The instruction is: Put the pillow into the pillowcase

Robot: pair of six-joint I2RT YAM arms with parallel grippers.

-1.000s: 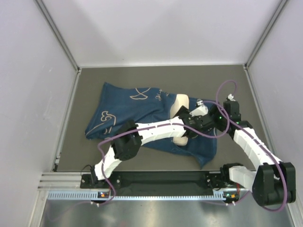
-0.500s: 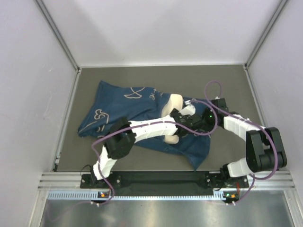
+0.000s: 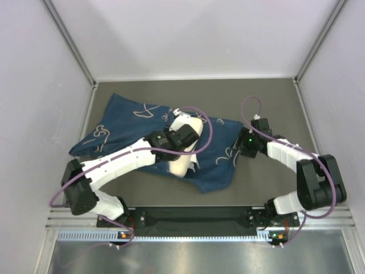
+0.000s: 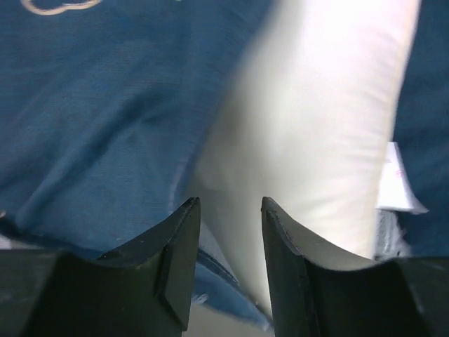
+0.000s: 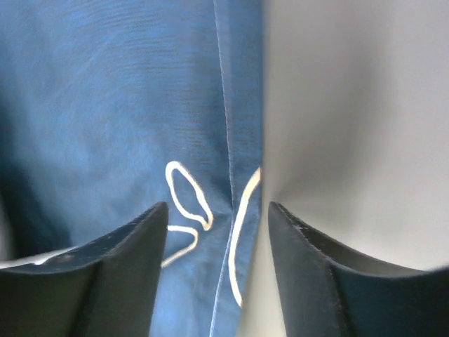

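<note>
The dark blue pillowcase (image 3: 125, 134) lies spread across the middle of the table, with white line drawings on it. The cream pillow (image 3: 181, 162) lies across its middle, partly covered by my left gripper (image 3: 191, 134). In the left wrist view that gripper (image 4: 228, 207) is part open at the pillow (image 4: 323, 126), with the pillowcase (image 4: 105, 105) hem also between its fingers. A small white tag (image 4: 396, 182) shows at the right. My right gripper (image 3: 244, 145) sits at the case's right edge. Seen from its wrist, the right gripper (image 5: 217, 210) stands open over the pillowcase (image 5: 105, 105) seam.
A grey mat (image 3: 274, 103) covers the table between white walls on three sides. The bare mat (image 5: 365, 105) begins just right of the case's edge. A metal rail (image 3: 188, 220) with the arm bases runs along the near edge. Purple cables loop above both wrists.
My left arm has swung left, taking pillow and pillowcase with it, and its jaws have narrowed. The right gripper now sits at the case's right edge instead of beside the pillow.
</note>
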